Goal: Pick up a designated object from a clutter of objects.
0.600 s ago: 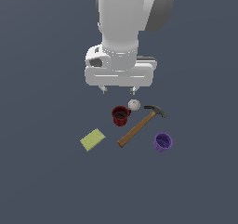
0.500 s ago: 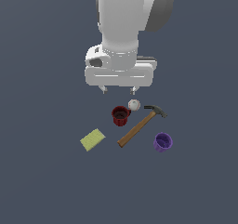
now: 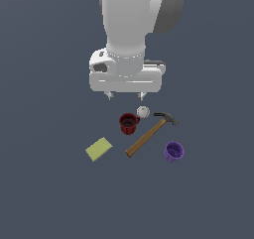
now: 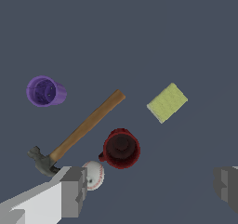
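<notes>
The designated object, a flat yellow-green block (image 3: 98,149) (image 4: 167,102), lies on the grey floor at the exterior view's left of the clutter. The clutter holds a dark red cup (image 3: 129,123) (image 4: 122,148), a small whitish ball (image 3: 143,112) (image 4: 94,175), a wooden-handled hammer (image 3: 149,134) (image 4: 83,128) and a purple cup (image 3: 173,151) (image 4: 45,91). My gripper (image 3: 125,95) (image 4: 151,187) hangs open above the cup and ball, well off the block, with nothing between its fingers (image 4: 74,192).
The big white arm body (image 3: 131,29) fills the upper middle of the exterior view. The hammer's dark head (image 3: 167,117) points toward the exterior view's right, its handle running between the two cups.
</notes>
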`<state>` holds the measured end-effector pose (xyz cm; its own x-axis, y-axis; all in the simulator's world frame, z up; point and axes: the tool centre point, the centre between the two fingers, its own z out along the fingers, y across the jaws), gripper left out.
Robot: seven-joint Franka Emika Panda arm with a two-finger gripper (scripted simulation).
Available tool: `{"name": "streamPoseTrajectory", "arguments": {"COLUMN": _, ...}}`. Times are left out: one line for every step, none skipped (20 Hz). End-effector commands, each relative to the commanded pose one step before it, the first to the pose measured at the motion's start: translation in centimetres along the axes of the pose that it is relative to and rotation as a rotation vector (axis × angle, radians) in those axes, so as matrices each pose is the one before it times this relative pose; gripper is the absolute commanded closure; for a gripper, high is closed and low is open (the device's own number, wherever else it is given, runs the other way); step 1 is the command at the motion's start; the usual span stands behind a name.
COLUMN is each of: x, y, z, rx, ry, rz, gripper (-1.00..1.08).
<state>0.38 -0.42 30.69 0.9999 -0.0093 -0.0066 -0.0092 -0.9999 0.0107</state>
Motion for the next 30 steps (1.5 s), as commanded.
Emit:
{"name": "streamPoseTrajectory", "arguments": {"x": -0.014, "y": -0.004, "z": -0.011, "rx": 0.00078, "ry": -0.00085, "rz": -0.00157, "gripper": -0.92}}
{"name": "streamPoseTrajectory", "arguments": {"x": 0.024, "y": 0.012, "z": 0.033, "rx": -0.00025, "ry": 0.00052, "rz": 0.00199, "gripper": -0.92}}
{"name": "streamPoseTrajectory", "arguments": {"x": 0.057, "y": 0.038, "z": 0.096, "rx": 0.00035, "ry": 0.00008, "rz": 0.00350, "gripper": -0.92}}
{"name": "streamPoseTrajectory", "arguments": {"x": 0.082, "y": 0.066, "z": 0.146, "rx": 0.00068, "ry": -0.00004, "rz": 0.00526, "gripper": -0.92}}
{"name": "streamPoseTrajectory", "arguments": {"x": 0.109, "y": 0.087, "z": 0.197, "rx": 0.00093, "ry": -0.00010, "rz": 0.00698, "gripper": -0.92}}
{"name": "streamPoseTrajectory", "arguments": {"x": 0.137, "y": 0.110, "z": 0.247, "rx": 0.00113, "ry": -0.00010, "rz": 0.00882, "gripper": -0.92}}
{"name": "streamPoseTrajectory", "arguments": {"x": 0.164, "y": 0.130, "z": 0.297, "rx": 0.00127, "ry": -0.00007, "rz": 0.01060, "gripper": -0.92}}
{"name": "streamPoseTrajectory", "arguments": {"x": 0.189, "y": 0.149, "z": 0.346, "rx": 0.00141, "ry": -0.00005, "rz": 0.01231, "gripper": -0.92}}
{"name": "streamPoseTrajectory", "arguments": {"x": 0.213, "y": 0.170, "z": 0.393, "rx": 0.00154, "ry": -0.00005, "rz": 0.01398, "gripper": -0.92}}
{"name": "streamPoseTrajectory", "arguments": {"x": 0.235, "y": 0.190, "z": 0.440, "rx": 0.00167, "ry": -0.00008, "rz": 0.01558, "gripper": -0.92}}
{"name": "streamPoseTrajectory", "arguments": {"x": 0.259, "y": 0.212, "z": 0.491, "rx": 0.00179, "ry": -0.00011, "rz": 0.01732, "gripper": -0.92}}
{"name": "streamPoseTrajectory", "arguments": {"x": 0.281, "y": 0.234, "z": 0.543, "rx": 0.00187, "ry": -0.00012, "rz": 0.01907, "gripper": -0.92}}
{"name": "streamPoseTrajectory", "arguments": {"x": 0.305, "y": 0.256, "z": 0.597, "rx": 0.00193, "ry": -0.00012, "rz": 0.02090, "gripper": -0.92}}
{"name": "streamPoseTrajectory", "arguments": {"x": 0.327, "y": 0.279, "z": 0.653, "rx": 0.00196, "ry": -0.00013, "rz": 0.02274, "gripper": -0.92}}
{"name": "streamPoseTrajectory", "arguments": {"x": 0.349, "y": 0.302, "z": 0.710, "rx": 0.00196, "ry": -0.00013, "rz": 0.02460, "gripper": -0.92}}
{"name": "streamPoseTrajectory", "arguments": {"x": 0.370, "y": 0.327, "z": 0.768, "rx": 0.00193, "ry": -0.00013, "rz": 0.02650, "gripper": -0.92}}
{"name": "streamPoseTrajectory", "arguments": {"x": 0.390, "y": 0.352, "z": 0.827, "rx": 0.00185, "ry": -0.00011, "rz": 0.02839, "gripper": -0.92}}
{"name": "streamPoseTrajectory", "arguments": {"x": 0.410, "y": 0.378, "z": 0.888, "rx": 0.00174, "ry": -0.00008, "rz": 0.03030, "gripper": -0.92}}
{"name": "streamPoseTrajectory", "arguments": {"x": 0.428, "y": 0.405, "z": 0.950, "rx": 0.00158, "ry": -0.00003, "rz": 0.03223, "gripper": -0.92}}
{"name": "streamPoseTrajectory", "arguments": {"x": 0.445, "y": 0.432, "z": 1.013, "rx": 0.00138, "ry": 0.00004, "rz": 0.03415, "gripper": -0.92}}
{"name": "streamPoseTrajectory", "arguments": {"x": 0.459, "y": 0.459, "z": 1.072, "rx": 0.00112, "ry": 0.00013, "rz": 0.03592, "gripper": -0.92}}
{"name": "streamPoseTrajectory", "arguments": {"x": 0.456, "y": 0.469, "z": 1.091, "rx": 0.00080, "ry": 0.00025, "rz": 0.03632, "gripper": -0.92}}
{"name": "streamPoseTrajectory", "arguments": {"x": 0.449, "y": 0.475, "z": 1.099, "rx": 0.00047, "ry": 0.00037, "rz": 0.03637, "gripper": -0.92}}
{"name": "streamPoseTrajectory", "arguments": {"x": 0.439, "y": 0.478, "z": 1.099, "rx": 0.00015, "ry": 0.00051, "rz": 0.03617, "gripper": -0.92}}
{"name": "streamPoseTrajectory", "arguments": {"x": 0.413, "y": 0.463, "z": 1.057, "rx": -0.00015, "ry": 0.00063, "rz": 0.03456, "gripper": -0.92}}
{"name": "streamPoseTrajectory", "arguments": {"x": 0.385, "y": 0.443, "z": 1.006, "rx": -0.00040, "ry": 0.00073, "rz": 0.03270, "gripper": -0.92}}
{"name": "streamPoseTrajectory", "arguments": {"x": 0.359, "y": 0.423, "z": 0.953, "rx": -0.00061, "ry": 0.00083, "rz": 0.03083, "gripper": -0.92}}
{"name": "streamPoseTrajectory", "arguments": {"x": 0.333, "y": 0.402, "z": 0.899, "rx": -0.00076, "ry": 0.00090, "rz": 0.02896, "gripper": -0.92}}
{"name": "streamPoseTrajectory", "arguments": {"x": 0.308, "y": 0.380, "z": 0.844, "rx": -0.00088, "ry": 0.00096, "rz": 0.02708, "gripper": -0.92}}
{"name": "streamPoseTrajectory", "arguments": {"x": 0.285, "y": 0.358, "z": 0.789, "rx": -0.00096, "ry": 0.00100, "rz": 0.02520, "gripper": -0.92}}
